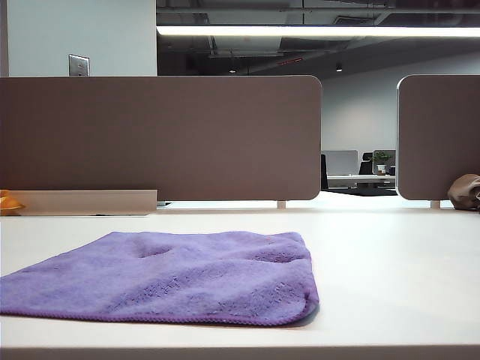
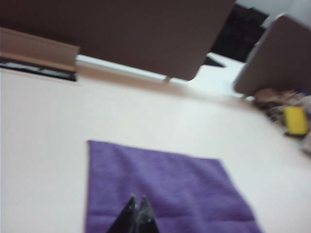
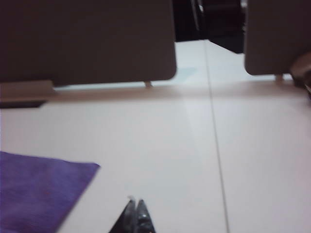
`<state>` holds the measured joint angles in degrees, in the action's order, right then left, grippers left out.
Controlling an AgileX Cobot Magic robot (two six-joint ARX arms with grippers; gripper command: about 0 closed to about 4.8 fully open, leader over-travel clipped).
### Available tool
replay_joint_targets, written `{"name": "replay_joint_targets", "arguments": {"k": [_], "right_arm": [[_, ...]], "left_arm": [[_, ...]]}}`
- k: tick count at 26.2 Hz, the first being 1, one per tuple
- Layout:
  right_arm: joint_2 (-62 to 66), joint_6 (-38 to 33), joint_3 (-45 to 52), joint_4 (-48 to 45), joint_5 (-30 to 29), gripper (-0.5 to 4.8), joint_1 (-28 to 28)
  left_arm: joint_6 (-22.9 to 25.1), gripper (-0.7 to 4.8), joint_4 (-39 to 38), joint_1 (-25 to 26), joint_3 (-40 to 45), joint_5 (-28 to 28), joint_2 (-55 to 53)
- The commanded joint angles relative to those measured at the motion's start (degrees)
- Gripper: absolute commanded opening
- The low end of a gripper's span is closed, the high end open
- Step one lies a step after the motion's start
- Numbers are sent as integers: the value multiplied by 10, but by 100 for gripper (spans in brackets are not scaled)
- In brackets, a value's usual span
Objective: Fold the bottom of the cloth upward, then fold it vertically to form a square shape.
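The cloth [image 1: 172, 276] is a purple fuzzy towel lying spread flat on the white table, toward the left in the exterior view, with a rounded corner at its near right. No arm shows in the exterior view. In the left wrist view my left gripper [image 2: 138, 198] hangs above the cloth [image 2: 165, 189], its dark fingertips pressed together and holding nothing. In the right wrist view my right gripper [image 3: 135, 200] is shut and empty above bare table, apart from a corner of the cloth [image 3: 39, 187].
Grey divider panels [image 1: 161, 135] stand along the table's back edge. A brownish-grey lump [image 1: 465, 192] lies at the far right by the second panel. An orange object [image 1: 9, 202] sits at the far left. A yellow item [image 2: 295, 120] lies among clutter beyond the cloth.
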<state>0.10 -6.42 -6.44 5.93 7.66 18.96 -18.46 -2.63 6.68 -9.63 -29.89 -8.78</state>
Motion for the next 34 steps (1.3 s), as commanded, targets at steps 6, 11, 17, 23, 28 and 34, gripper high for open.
{"name": "replay_joint_targets", "arguments": {"k": [6, 11, 17, 23, 28, 34], "right_arm": [[0, -13, -68, -17, -139, -6, 1], [0, -56, -96, -17, -215, -6, 1], [0, -115, -111, -15, -298, -5, 1], [0, -116, -113, -17, -304, -5, 1], [0, -121, -113, -17, -345, -6, 1], [0, -161, -134, -1, -340, -5, -1]], "left_arm": [[-54, -4, 6, 0, -45, -81, 0], [-130, -4, 13, 0, -45, -134, 0], [-155, -4, 32, 0, -45, -223, 0], [-203, -4, 73, 0, -45, -229, 0], [-269, -3, 99, 0, -45, -231, 0], [-391, 3, 188, 0, -57, -252, 0]]}}
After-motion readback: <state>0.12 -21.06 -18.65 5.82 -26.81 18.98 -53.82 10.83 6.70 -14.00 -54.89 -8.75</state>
